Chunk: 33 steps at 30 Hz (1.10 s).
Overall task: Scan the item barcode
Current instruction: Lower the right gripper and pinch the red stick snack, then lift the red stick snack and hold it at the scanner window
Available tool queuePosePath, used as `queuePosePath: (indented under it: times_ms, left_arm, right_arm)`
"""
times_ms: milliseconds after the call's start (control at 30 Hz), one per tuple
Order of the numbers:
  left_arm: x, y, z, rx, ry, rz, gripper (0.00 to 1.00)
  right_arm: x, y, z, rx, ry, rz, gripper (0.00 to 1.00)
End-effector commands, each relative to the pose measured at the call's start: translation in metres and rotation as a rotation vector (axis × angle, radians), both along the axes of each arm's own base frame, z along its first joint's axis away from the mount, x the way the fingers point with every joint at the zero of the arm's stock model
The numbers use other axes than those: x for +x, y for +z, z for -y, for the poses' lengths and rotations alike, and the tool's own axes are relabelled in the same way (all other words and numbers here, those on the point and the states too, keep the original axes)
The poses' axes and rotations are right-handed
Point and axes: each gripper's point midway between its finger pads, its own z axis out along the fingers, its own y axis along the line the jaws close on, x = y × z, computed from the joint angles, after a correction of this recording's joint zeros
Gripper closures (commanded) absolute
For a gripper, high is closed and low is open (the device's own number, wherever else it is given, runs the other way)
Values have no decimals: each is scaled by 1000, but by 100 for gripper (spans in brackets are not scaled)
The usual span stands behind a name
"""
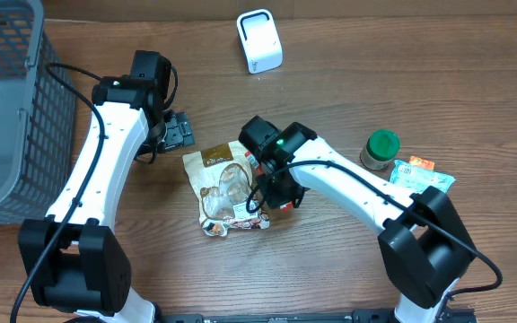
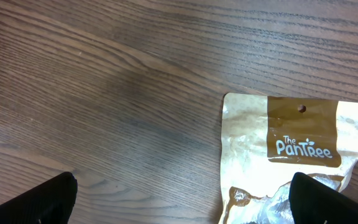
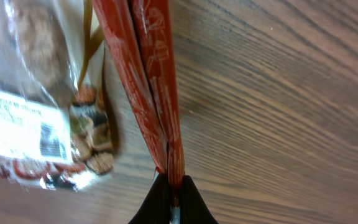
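In the right wrist view my right gripper is shut on the lower edge of a thin red packet, which rises edge-on from the fingers. From overhead that gripper sits at the right side of a snack bag, and only a sliver of the red packet shows. The clear bag with a white barcode label lies to the left of the red packet. My left gripper is open over bare wood, its right finger above the tan "The Pantree" end of the same bag. A white scanner stands at the back.
A grey mesh basket fills the far left. A green-lidded jar and small flat packets lie to the right. The left gripper hovers just left of the snack bag.
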Motion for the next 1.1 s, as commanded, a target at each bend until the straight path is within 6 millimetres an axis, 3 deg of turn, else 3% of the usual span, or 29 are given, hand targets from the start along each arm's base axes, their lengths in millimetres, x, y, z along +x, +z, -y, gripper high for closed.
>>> queuePosePath:
  times_ms: [0,200,400,533,667,800,967,1067]
  left_arm:
    - [4,4,0,4,-1,15,0]
    - [4,4,0,4,-1,15,1]
    - [4,4,0,4,-1,15,0]
    - [4,4,0,4,-1,15,0]
    - [4,4,0,4,-1,15,0]
    - [4,4,0,4,-1,15,0]
    - [4,4,0,4,-1,15,0]
    - [4,4,0,4,-1,15,1]
  right_arm:
    - [5,35,4,41,189,73,96]
    - [-25,73,-4,185,560,55,96]
    - [-28,106,-3,230,642,159,96]
    - [-26,106,-2,223,664,170,96]
    - [-4,109,0,158,646,267,96]
    - [38,122,4,57,550,452,96]
    - [91,155,15,-99,446,721,97]
    - [110,173,26,-185,433,812,97]
